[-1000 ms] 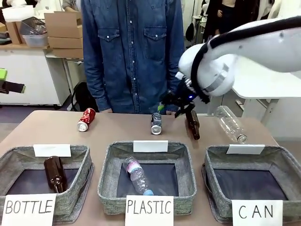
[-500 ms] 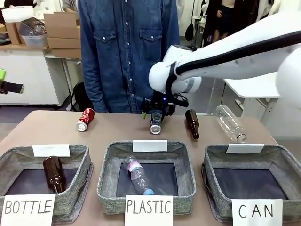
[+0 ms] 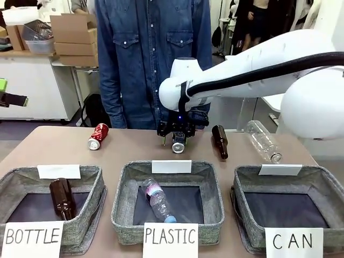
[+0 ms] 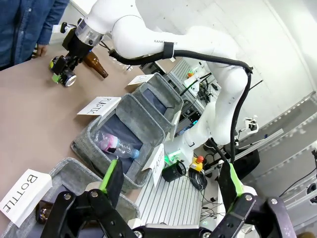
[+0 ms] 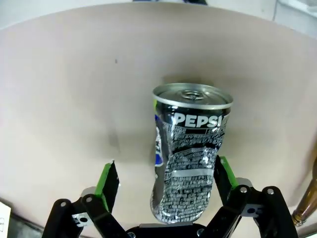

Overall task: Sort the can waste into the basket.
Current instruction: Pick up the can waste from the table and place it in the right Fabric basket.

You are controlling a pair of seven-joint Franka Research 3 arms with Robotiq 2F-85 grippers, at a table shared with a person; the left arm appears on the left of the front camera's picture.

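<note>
While the right arm spanned the table [image 3: 54, 150] from its right side to its middle, the right gripper [image 3: 176, 133] hung directly over the dark can [image 3: 178, 144], which lay on its side near the far edge, about midway along it. The can's silver end faced the near edge.

1. Right gripper: in the right wrist view, the right gripper [image 5: 166, 163] was spread wide, with the dark can [image 5: 190, 153] lying between its fingers and not clamped. The can sat off-centre in the gap. The pad on the picture's right [image 5: 223, 173] stood just beside the can's wall; contact could not be confirmed. Bare table showed between the can and the other pad [image 5: 106, 181].
2. Left gripper: in the left wrist view, the left gripper [image 4: 171, 173] was released and held nothing, positioned above the near left part of the table.
3. Red can [image 3: 98, 136]: it lay on its side near the far edge, towards the left, well apart from both grippers.
4. Basket [image 3: 317, 177]: it stood at the near right corner behind its "CAN" sign [image 3: 293, 242].
5. Other items: a brown bottle [image 3: 220, 141] and a clear plastic bottle [image 3: 263, 141] lay right of the dark can.
</note>
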